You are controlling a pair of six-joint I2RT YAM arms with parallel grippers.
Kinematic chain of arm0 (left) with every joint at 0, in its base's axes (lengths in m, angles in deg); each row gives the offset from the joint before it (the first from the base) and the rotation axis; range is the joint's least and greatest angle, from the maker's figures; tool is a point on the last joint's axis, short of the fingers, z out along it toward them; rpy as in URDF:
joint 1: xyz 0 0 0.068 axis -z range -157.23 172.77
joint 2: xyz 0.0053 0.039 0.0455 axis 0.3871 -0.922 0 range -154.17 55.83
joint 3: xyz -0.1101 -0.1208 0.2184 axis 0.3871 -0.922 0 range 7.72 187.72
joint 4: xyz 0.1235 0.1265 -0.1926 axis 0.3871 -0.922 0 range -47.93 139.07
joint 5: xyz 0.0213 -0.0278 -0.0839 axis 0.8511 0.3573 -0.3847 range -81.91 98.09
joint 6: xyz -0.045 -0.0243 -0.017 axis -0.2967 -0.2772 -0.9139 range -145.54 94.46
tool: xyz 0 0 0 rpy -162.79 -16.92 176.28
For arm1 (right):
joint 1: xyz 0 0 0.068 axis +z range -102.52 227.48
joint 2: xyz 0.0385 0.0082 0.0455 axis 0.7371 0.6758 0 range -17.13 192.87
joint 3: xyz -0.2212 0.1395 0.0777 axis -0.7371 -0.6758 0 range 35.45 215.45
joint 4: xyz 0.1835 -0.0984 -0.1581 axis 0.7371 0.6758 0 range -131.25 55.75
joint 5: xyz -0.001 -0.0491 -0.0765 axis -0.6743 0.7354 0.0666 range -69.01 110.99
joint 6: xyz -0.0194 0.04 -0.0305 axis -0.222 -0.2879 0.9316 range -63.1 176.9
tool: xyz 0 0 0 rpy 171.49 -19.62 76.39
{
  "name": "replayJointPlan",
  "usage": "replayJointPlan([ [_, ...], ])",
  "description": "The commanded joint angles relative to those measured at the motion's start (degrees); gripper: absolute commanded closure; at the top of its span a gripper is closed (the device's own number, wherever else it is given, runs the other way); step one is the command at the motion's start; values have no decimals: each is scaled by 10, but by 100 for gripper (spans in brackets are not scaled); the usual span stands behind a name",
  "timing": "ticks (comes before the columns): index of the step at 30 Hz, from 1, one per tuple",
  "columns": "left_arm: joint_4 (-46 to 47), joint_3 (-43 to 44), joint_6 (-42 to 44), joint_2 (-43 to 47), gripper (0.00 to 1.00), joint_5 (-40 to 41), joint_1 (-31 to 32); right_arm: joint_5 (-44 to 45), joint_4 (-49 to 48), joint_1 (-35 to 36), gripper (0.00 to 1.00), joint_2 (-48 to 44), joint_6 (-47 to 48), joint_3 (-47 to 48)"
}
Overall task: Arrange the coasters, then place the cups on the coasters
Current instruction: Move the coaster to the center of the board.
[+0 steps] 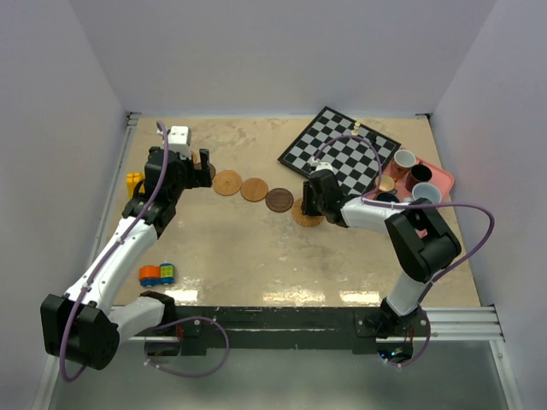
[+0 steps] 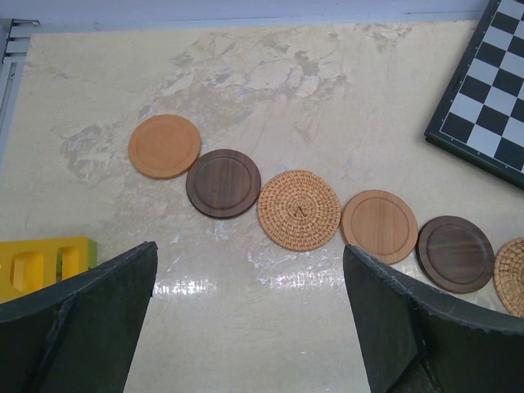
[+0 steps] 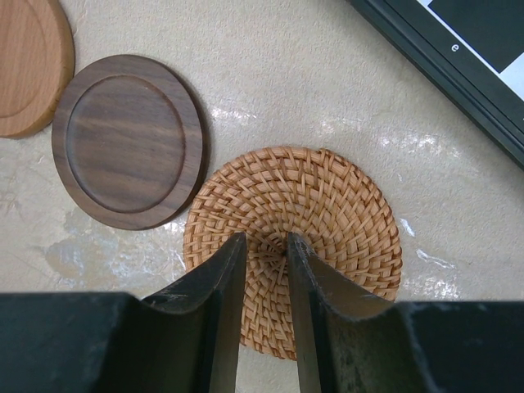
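Note:
Six coasters lie in a curved row across the table. In the left wrist view they are a light wood coaster (image 2: 164, 146), a dark one (image 2: 223, 182), a woven one (image 2: 299, 210), another light wood one (image 2: 379, 226), a dark one (image 2: 455, 254) and a woven one (image 2: 512, 274) at the frame's edge. My left gripper (image 2: 250, 327) hangs wide open, empty, high above the left end of the row. My right gripper (image 3: 264, 241) stands narrowly open, its fingertips resting on the end woven coaster (image 3: 327, 205), which lies flat beside a dark coaster (image 3: 128, 141). The cups (image 1: 420, 173) stand in the pink tray (image 1: 442, 177).
A chessboard (image 1: 339, 152) lies at the back right, close to the right end of the row. A yellow block (image 1: 134, 182) sits at the left edge beside my left arm. A small orange, blue and green toy (image 1: 156, 274) lies near the front left.

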Motion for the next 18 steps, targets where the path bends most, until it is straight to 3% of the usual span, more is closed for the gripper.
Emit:
replayJointPlan([
  [1, 21, 0, -2, -1, 0, 0, -4, -1, -8, 2, 69, 7, -6, 13],
  [18, 20, 0, -2, 1, 0, 1, -4, 1, 20, 5, 65, -41, -4, 39],
])
